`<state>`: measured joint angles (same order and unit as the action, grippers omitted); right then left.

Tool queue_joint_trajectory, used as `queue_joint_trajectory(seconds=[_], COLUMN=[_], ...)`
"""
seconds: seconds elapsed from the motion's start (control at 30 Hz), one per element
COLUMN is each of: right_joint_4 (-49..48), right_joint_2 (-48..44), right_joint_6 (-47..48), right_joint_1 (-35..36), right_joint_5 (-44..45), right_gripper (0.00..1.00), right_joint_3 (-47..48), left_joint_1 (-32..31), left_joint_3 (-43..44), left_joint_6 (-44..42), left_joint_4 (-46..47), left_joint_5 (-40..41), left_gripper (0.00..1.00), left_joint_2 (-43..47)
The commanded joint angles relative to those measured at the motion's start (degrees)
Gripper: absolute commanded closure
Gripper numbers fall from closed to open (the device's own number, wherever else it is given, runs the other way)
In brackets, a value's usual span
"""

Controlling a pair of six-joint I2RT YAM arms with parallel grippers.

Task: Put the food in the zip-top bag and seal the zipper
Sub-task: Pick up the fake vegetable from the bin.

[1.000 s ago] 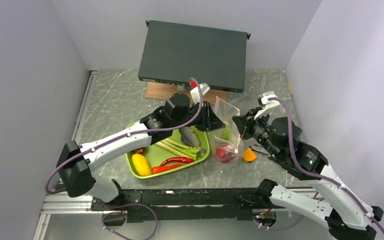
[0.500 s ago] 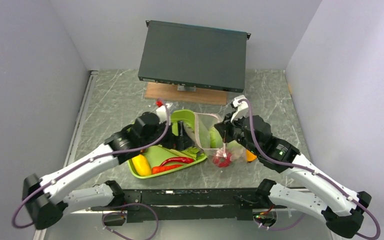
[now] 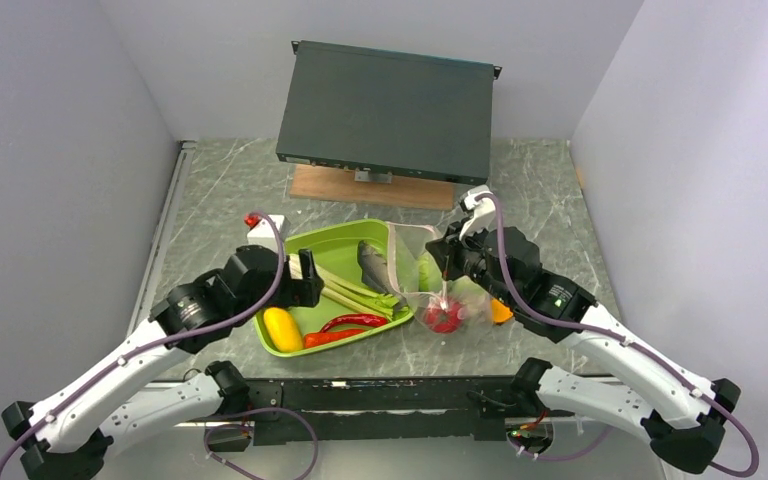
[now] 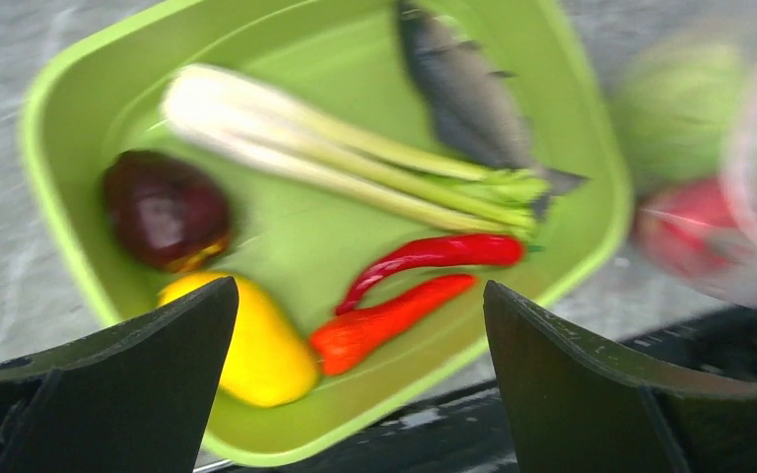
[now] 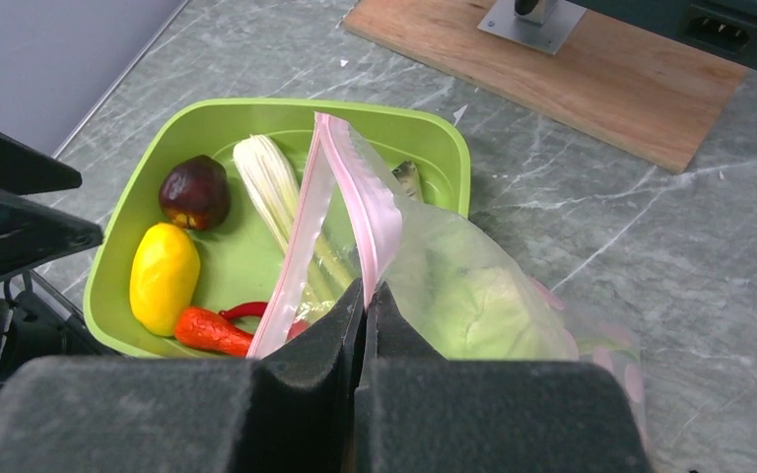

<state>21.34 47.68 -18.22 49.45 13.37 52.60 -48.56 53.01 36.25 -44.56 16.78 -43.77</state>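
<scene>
The lime-green tray (image 3: 332,238) holds food: a yellow fruit (image 3: 282,329), a red chilli, an orange-red carrot, green stalks (image 3: 355,295), a grey fish (image 3: 373,266) and a dark purple bulb (image 4: 165,209). The clear zip-top bag (image 3: 447,285) stands at the tray's right edge with a pale green cabbage (image 5: 488,301) and a red tomato (image 3: 445,317) inside. My right gripper (image 5: 367,291) is shut on the bag's pink zipper (image 5: 375,212) and holds the mouth up. Above the tray's left side, my left gripper (image 4: 360,286) hangs wide open and empty.
A dark grey box (image 3: 385,110) on a wooden board (image 3: 320,185) stands at the back. A small orange piece (image 3: 501,312) lies on the table right of the bag. Grey walls close in both sides, and a black rail (image 3: 380,390) runs along the front edge.
My left gripper has opened and drawn back from the bag's mouth to the tray's left side. The right gripper has brought the bag leftward to the tray's edge, still holding it.
</scene>
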Motion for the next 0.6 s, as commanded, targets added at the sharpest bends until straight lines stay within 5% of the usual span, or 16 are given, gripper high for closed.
queue_joint_trajectory(seconds=[0.0,0.57], right_joint_4=[-1.73,-2.30], right_joint_2=[-0.57,-2.09], right_joint_6=[0.48,2.01], right_joint_1=[0.17,0.16], right_joint_5=[0.41,1.35], right_gripper=[1.00,1.00], right_joint_3=[2.86,3.61], left_joint_1=[0.75,3.12], left_joint_3=[-1.73,-2.84], left_joint_6=[1.83,4.70], left_joint_4=[-7.56,-5.87], left_joint_5=[14.86,20.09], left_gripper=[0.00,0.01], left_joint_2=[-3.04,-22.84])
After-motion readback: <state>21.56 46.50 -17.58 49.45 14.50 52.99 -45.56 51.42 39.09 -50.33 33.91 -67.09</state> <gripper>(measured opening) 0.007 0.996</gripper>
